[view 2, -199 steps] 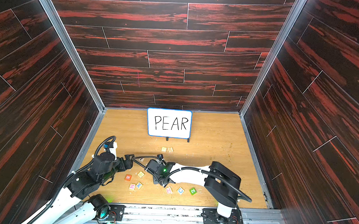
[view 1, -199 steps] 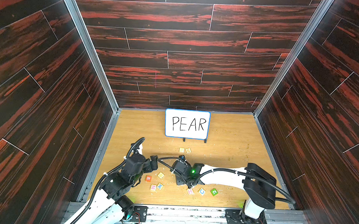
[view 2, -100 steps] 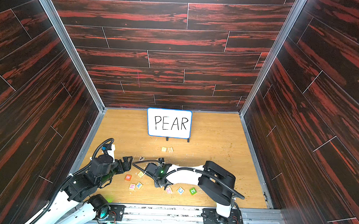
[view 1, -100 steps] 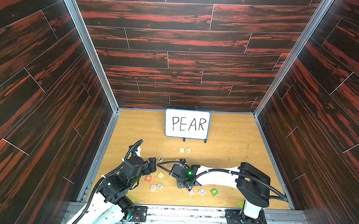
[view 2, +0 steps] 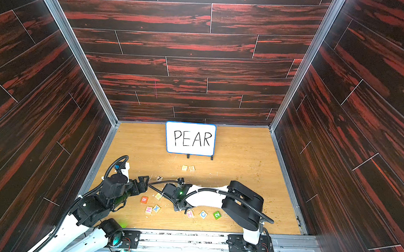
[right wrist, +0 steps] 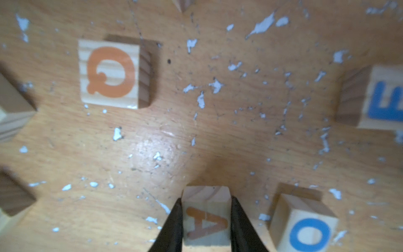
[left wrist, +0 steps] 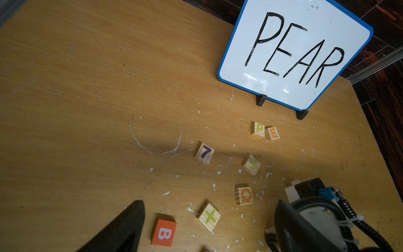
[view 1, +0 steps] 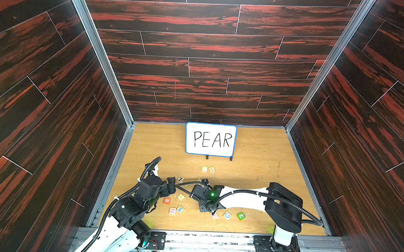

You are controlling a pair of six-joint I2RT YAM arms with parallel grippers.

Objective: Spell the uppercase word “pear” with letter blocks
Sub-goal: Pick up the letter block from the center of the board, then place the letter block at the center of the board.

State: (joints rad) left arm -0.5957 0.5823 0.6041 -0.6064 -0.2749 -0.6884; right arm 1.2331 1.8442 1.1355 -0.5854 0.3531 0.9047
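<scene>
1. Two blocks of the word are already set down. The P block [left wrist: 258, 129] and the E block [left wrist: 272, 133] sit just beside each other in front of the whiteboard [view 1: 210, 139], near the middle of the table's [view 1: 260, 157] far edge. I judge they were put there so the word reads under its written model.
2. The A block [right wrist: 207, 222] comes next in the word. It is toward the near edge, about the middle, with loose blocks close around it.
3. The right gripper [right wrist: 206, 199] is closed on the A block, one finger on each side face. The letter faces up but lies on its side, so the block should go down beside E after a quarter turn.
4. A block with a blue letter [right wrist: 383, 98] is cut off by the frame. It may be the R, but I cannot tell.
5. The right arm [view 1: 244, 198] reaches from the near right corner to the middle, with its wrist bent down over the blocks.
6. The left gripper [view 1: 171, 185] hangs spread wide and empty near the 7 block [view 1: 180, 179], left of the middle and clear of the work.
</scene>
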